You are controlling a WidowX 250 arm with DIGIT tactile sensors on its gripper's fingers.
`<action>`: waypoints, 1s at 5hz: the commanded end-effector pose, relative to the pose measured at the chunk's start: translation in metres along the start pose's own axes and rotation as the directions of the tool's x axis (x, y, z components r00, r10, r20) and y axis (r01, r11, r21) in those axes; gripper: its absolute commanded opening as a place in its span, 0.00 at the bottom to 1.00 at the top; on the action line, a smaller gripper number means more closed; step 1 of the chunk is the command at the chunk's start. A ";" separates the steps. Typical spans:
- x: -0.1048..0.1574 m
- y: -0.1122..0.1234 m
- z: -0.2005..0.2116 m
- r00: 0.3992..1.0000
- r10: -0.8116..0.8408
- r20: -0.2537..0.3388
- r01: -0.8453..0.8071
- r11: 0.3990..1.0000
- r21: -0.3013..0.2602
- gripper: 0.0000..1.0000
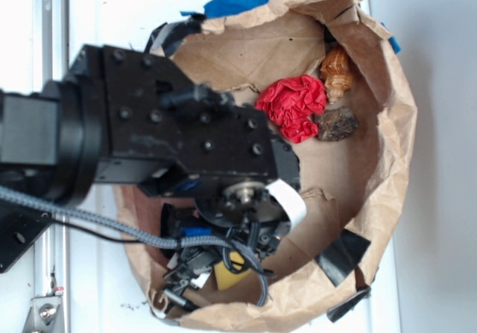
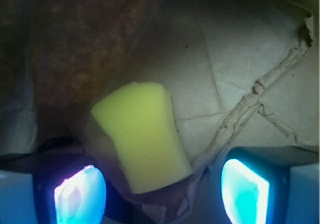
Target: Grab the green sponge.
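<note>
The green sponge (image 2: pixel 142 136) is in fact a bright yellow foam block with rounded corners, lying on the brown paper floor in the wrist view. My gripper (image 2: pixel 162 191) is open. Its two glowing fingers (image 2: pixel 80 196) stand on either side of the sponge's near end, and neither touches it. In the exterior view only a small yellow patch of the sponge (image 1: pixel 229 275) shows. It lies under the black arm, near the lower rim of the paper basin, and the gripper (image 1: pixel 216 262) is mostly hidden by cables there.
A crumpled brown paper wall (image 1: pixel 395 124) rings the work area. At the far side lie a red wrinkly wad (image 1: pixel 292 106), a dark lumpy thing (image 1: pixel 337 124) and an orange-brown object (image 1: pixel 337 71). Black tape (image 1: pixel 341 255) is at the lower right. A torn paper ridge (image 2: pixel 260 98) runs right of the sponge.
</note>
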State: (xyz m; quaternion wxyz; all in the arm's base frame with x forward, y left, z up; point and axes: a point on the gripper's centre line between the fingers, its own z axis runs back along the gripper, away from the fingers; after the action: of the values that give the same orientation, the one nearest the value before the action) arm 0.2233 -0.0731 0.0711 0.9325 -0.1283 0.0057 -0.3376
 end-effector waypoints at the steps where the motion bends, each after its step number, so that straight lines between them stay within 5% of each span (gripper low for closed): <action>1: 0.002 -0.021 -0.025 0.998 -0.044 -0.042 0.043 0.998 -0.037 1.00; 5: 0.014 -0.022 -0.054 0.996 -0.052 -0.066 0.055 0.998 0.038 1.00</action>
State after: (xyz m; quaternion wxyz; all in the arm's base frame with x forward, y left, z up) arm 0.2341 -0.0920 0.0299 0.9399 -0.0974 0.0084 -0.3270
